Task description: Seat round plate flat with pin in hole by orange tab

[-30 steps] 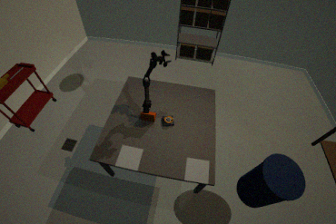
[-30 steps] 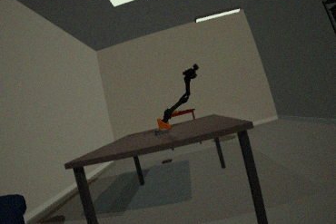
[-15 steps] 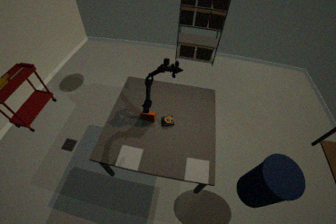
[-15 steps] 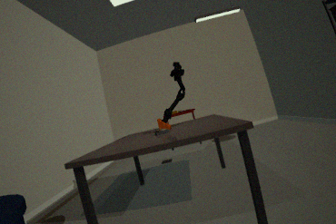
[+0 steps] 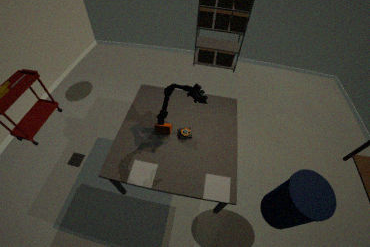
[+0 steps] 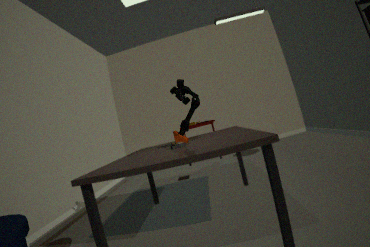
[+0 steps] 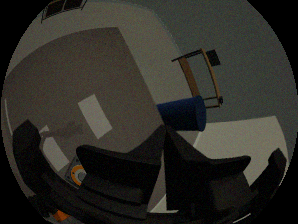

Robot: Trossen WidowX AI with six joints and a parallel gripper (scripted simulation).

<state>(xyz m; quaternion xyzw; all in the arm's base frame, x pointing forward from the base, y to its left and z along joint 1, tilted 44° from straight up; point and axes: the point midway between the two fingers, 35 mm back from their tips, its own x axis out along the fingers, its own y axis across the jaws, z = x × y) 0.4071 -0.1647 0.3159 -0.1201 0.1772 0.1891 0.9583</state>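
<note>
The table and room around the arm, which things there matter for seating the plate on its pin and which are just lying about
For the job:
- round plate on its base, beside the arm's orange mount
- gripper, shut on nothing, held high and away from the plate

Just lying about:
- two white sheets at the table's near edge
- shelf unit
- red cart
- blue barrel

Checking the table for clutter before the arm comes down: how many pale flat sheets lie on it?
2. One sheet lies near the table's front-left corner in the top view, the other sheet near its front-right corner. None seems hidden, though the arm's shadow darkens part of the table.
</note>
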